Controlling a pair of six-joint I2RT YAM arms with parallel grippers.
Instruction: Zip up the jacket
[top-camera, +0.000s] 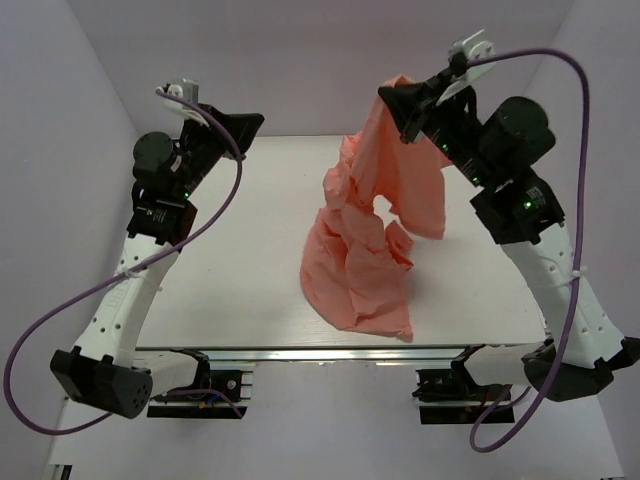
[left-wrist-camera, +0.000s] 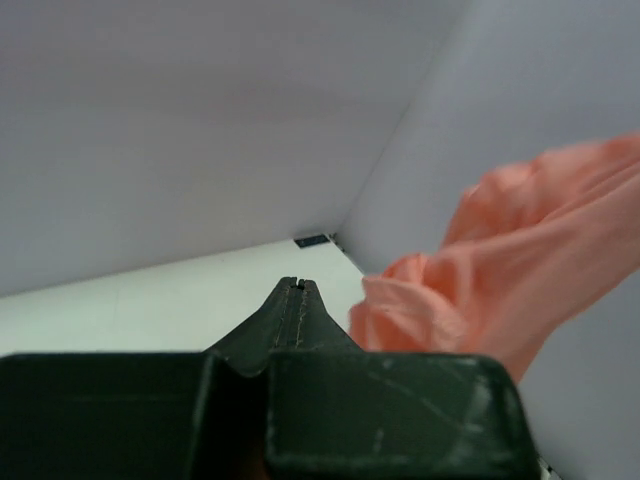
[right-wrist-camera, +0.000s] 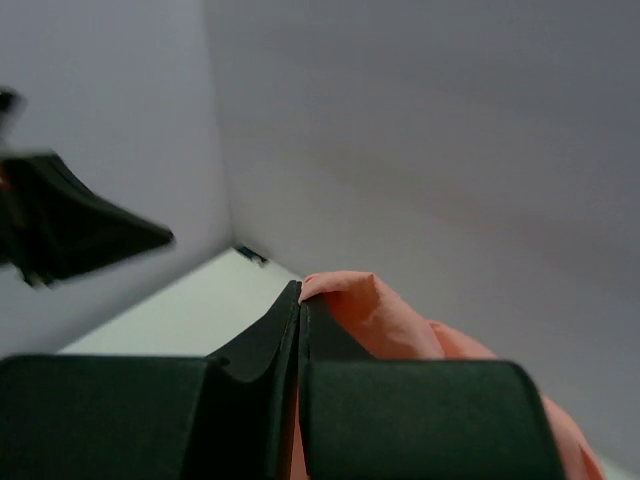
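The salmon-pink jacket (top-camera: 360, 260) hangs bunched and wrinkled from my right gripper (top-camera: 387, 93), which is raised at the back right and shut on a top fold of the fabric. Its lower part is heaped on the white table (top-camera: 240, 270). In the right wrist view a pink fold (right-wrist-camera: 372, 306) pokes out beside the pinched right gripper (right-wrist-camera: 301, 289). My left gripper (top-camera: 256, 122) is raised at the back left, apart from the jacket, with its jaws shut on nothing. The left wrist view shows the left gripper (left-wrist-camera: 293, 285) with the jacket (left-wrist-camera: 520, 270) off to its right. The zipper is not visible.
White walls (top-camera: 300, 60) enclose the table at the back and sides. The table's front edge (top-camera: 300, 352) runs just above both arm bases. Purple cables (top-camera: 585, 90) loop beside each arm. The left gripper (right-wrist-camera: 70, 225) shows at the left of the right wrist view.
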